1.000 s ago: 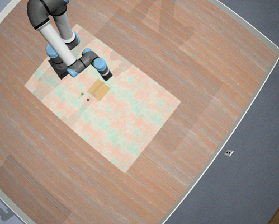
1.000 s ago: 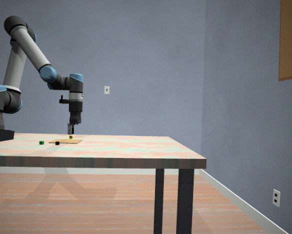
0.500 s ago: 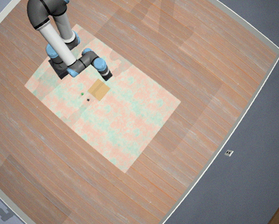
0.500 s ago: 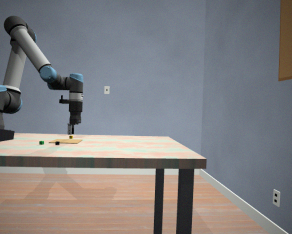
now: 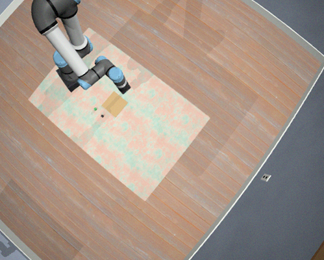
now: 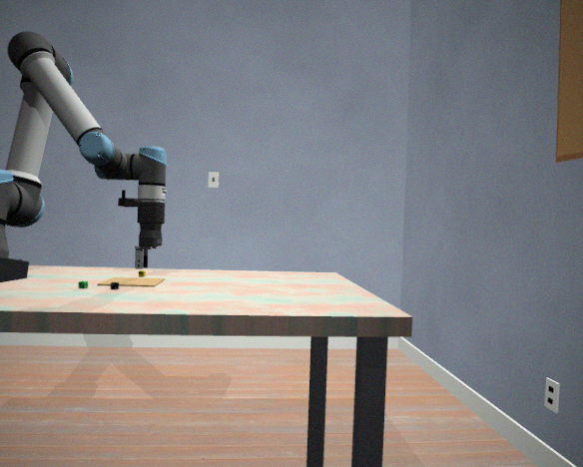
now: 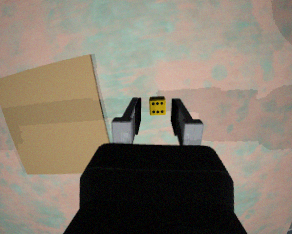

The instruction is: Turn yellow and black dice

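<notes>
The yellow die (image 6: pixel 142 273) (image 7: pixel 157 106) rests on the table just beyond the mat (image 5: pixel 120 110) (image 6: pixel 150 282) (image 7: pixel 50 145), off it. Its face towards the wrist camera shows six pips. My gripper (image 6: pixel 142 267) (image 7: pixel 156 109) is open and empty, pointing down above the yellow die, with one finger on either side of it in the wrist view. The black die (image 5: pixel 102 116) (image 6: pixel 115 285) and the green die (image 5: pixel 95 109) (image 6: pixel 83 284) lie apart on the table, off the mat; their pips are too small to read. The arm hides the yellow die in the top view.
The thin tan mat lies flat on the mottled pink and green table (image 5: pixel 166 134) (image 6: pixel 280 299). In the wrist view it is left of the fingers, its edge close to the left one. The arm's base (image 5: pixel 69 79) (image 6: pixel 12 269) stands on the table, and arm shadows cross table and mat.
</notes>
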